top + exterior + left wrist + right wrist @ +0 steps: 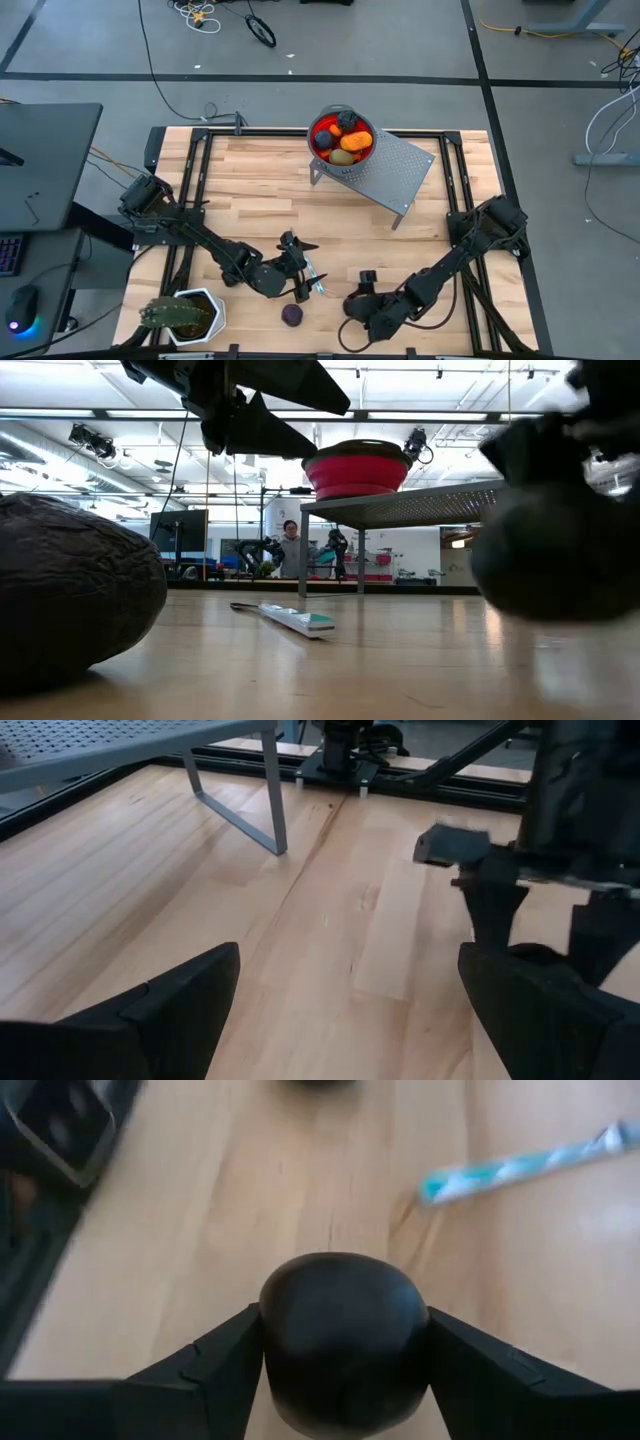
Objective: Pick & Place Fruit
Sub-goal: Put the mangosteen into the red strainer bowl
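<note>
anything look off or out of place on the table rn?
Mostly fine. One dark purple fruit lies loose on the table near the front edge, beside the potted plant, away from the red bowl holding the other fruit. A knife lies on the wood between the arms. Nothing spilled or visibly damaged.

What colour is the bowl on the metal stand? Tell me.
Red, with a grey rim; the bowl shows best in the high view.

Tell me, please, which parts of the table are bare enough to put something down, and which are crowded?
Bare wood lies between the left arm and the grey perforated stand, and in front of the stand. The near edge is crowded: plant, knife, purple fruit, left end effector, right end effector.
</note>
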Available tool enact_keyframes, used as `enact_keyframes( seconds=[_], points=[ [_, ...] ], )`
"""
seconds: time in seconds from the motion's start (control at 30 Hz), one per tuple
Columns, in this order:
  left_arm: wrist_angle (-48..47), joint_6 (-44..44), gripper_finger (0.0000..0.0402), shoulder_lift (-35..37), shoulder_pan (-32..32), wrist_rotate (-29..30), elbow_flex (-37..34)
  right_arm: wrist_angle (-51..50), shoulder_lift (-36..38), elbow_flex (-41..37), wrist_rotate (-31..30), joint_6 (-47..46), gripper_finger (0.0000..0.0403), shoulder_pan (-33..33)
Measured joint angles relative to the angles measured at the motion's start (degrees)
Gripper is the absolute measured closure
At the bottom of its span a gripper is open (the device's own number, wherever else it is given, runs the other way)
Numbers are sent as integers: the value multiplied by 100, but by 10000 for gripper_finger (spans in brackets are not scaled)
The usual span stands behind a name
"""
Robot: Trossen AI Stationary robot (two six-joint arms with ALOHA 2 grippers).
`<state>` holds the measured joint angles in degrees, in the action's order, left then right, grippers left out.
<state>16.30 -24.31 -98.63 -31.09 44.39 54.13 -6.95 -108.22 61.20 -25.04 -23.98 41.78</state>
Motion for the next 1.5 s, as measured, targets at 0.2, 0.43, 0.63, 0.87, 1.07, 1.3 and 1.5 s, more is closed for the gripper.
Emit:
enact_keyframes(
  seconds=[0.2,0.43,0.63,0.87,1.07,1.3,1.5],
  points=[
    [9,-165,15,0,-124,-15,2,-94,559,130,-1029,523,152,23],
    [12,-178,15,0,-229,196,2,-469,1877,135,-2955,1843,152,52],
    [32,73,15,0,-116,299,2,-648,3063,138,-3322,2935,152,-738],
    [23,429,15,0,219,299,2,4,3606,139,-1867,4214,152,-2537],
    [-21,668,15,0,411,267,2,848,3499,139,-523,4504,152,-4117],
    [-29,858,15,0,565,251,2,2086,3056,139,1061,4418,152,-5510],
    [-31,868,15,0,713,251,2,2492,2478,139,1360,4334,152,-6091]
  ],
)
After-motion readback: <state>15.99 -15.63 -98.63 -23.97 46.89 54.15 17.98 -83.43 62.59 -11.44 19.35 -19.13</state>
